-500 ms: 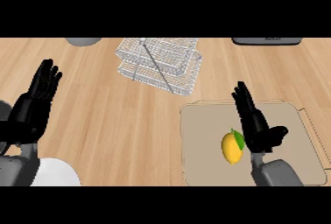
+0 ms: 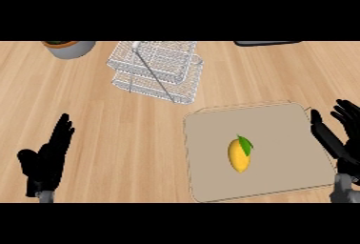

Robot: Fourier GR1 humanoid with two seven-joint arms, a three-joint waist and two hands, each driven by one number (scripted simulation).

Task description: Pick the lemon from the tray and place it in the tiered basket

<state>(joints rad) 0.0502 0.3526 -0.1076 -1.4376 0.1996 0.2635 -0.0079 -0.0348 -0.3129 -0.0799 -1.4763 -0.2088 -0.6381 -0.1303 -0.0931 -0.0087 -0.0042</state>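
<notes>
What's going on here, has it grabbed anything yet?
Nothing is held yet. The lemon lies untouched on the tray at the right. The right hand is open at the tray's right edge, apart from the lemon. The left hand is open over the counter at lower left. The tiered basket stands farther back, near the middle.

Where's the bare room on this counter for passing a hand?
Widest free patch: counter between the left hand and the tray, below the tiered basket. Another strip lies above the tray, right of the basket. The tray is bare around the lemon. Tightest: the gap between pot and basket.
</notes>
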